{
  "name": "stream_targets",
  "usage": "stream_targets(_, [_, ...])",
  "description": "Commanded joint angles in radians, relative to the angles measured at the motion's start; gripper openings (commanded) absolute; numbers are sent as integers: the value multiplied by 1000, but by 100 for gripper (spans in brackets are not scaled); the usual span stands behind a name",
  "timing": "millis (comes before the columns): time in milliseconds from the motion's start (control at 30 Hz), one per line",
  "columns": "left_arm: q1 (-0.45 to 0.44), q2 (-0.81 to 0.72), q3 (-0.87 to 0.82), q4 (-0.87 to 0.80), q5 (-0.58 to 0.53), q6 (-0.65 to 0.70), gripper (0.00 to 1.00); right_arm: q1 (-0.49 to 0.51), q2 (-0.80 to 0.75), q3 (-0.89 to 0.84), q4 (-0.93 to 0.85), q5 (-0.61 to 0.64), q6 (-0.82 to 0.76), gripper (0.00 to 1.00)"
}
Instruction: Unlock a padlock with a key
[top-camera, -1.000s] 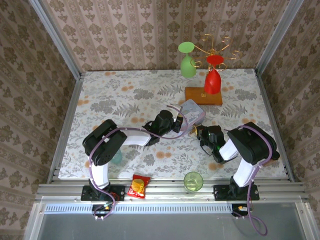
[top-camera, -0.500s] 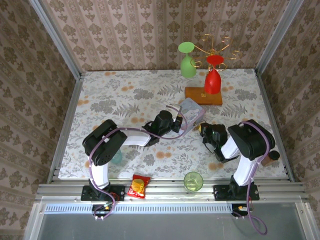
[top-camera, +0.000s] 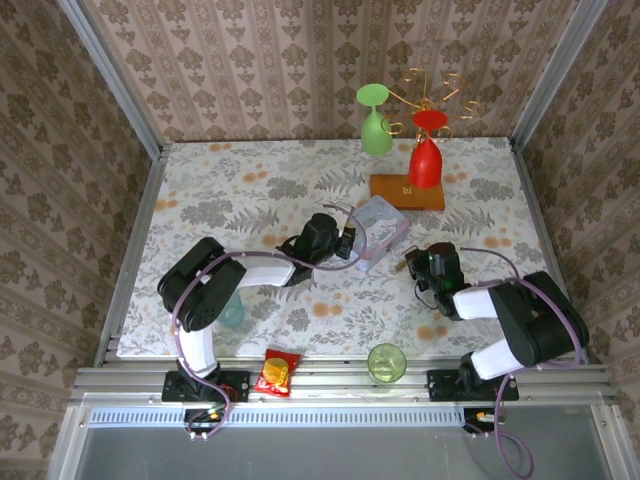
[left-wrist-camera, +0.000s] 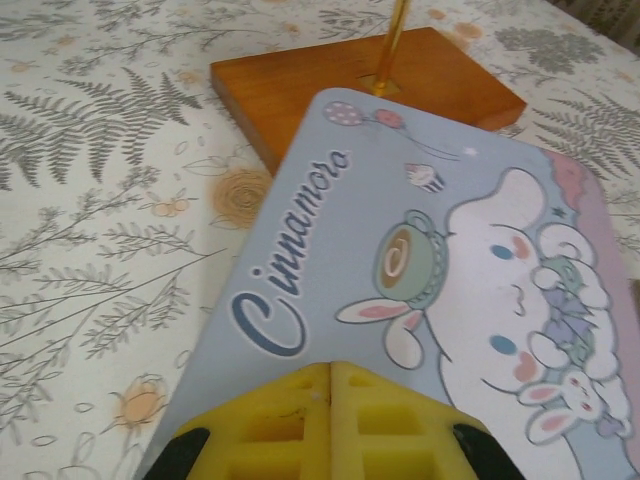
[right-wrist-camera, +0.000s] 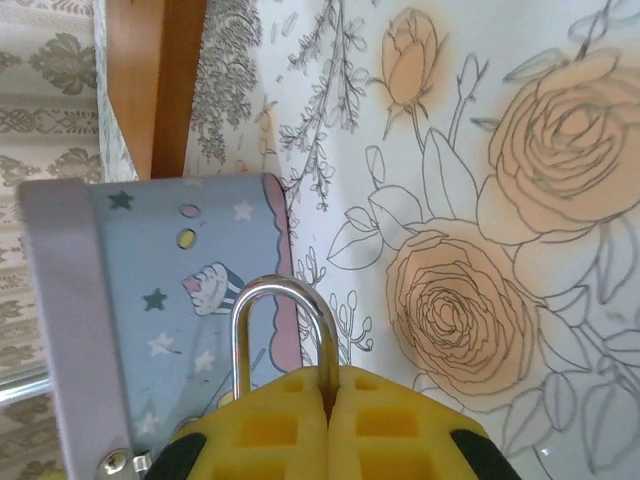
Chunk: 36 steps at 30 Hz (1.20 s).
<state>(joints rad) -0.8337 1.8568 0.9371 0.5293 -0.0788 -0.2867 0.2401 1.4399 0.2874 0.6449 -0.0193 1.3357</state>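
Tiny brass padlock (right-wrist-camera: 283, 285) is pinched, body hidden, between the right gripper (right-wrist-camera: 327, 385) pads (silvery shackle pokes out) beside the pale blue cartoon tin (left-wrist-camera: 420, 250), left gripper (left-wrist-camera: 330, 375) pressed shut over it, right elbow since swung outward

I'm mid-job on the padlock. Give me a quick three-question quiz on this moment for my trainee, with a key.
1. True or false: the right gripper has its fingers shut, with the silvery shackle of the padlock sticking out past them.
2. Pick one: the cartoon tin in front of the left gripper is A) red, B) pale blue, C) black.
3. Fill in: behind the tin, a gold rod rises from a ___ base.
Key: 1 true; 2 B; 3 wooden.
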Motion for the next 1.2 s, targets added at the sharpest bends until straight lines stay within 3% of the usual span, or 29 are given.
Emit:
stream_targets(0, [62,73,-54,-356,-43,13,0,-13,-129,49,-259,20,-194,0])
stream_targets(233, [113,64,1,-407,-73,88,0,-24,-359,208,-764,33,-522,0])
stream_targets(433, [203,1,52,-420,-32,124,0,-29,-385,350,-1103,28,-718,0])
stream_targets(667, [201,-161,-26,-389,7,90,0,-29,-412,445,-1391,136,-836,0])
stream_targets(1167, [188,-387,-168,-394,38,24,2,5,-187,379,-1147,78,-784,0])
